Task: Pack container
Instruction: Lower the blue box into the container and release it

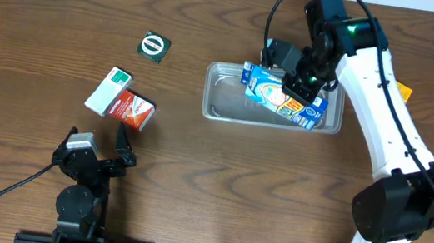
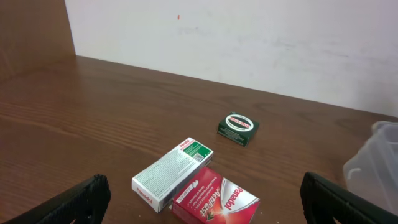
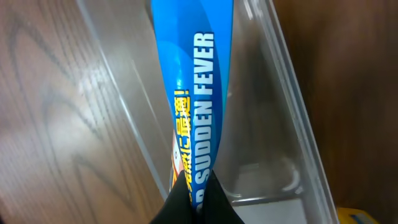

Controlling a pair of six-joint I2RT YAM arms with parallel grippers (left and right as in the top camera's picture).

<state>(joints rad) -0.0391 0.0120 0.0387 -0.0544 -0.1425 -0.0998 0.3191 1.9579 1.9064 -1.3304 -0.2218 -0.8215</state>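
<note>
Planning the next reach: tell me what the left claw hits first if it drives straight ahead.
Most likely none of the boxes: the open left claw points nearly level and would pass above the red Panadol box; depth is uncertain.

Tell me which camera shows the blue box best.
The overhead view: the blue box shows nearly whole, angled over the container, held by the right gripper. The right wrist view shows only its narrow printed edge, close up. The left wrist view does not show it.
</note>
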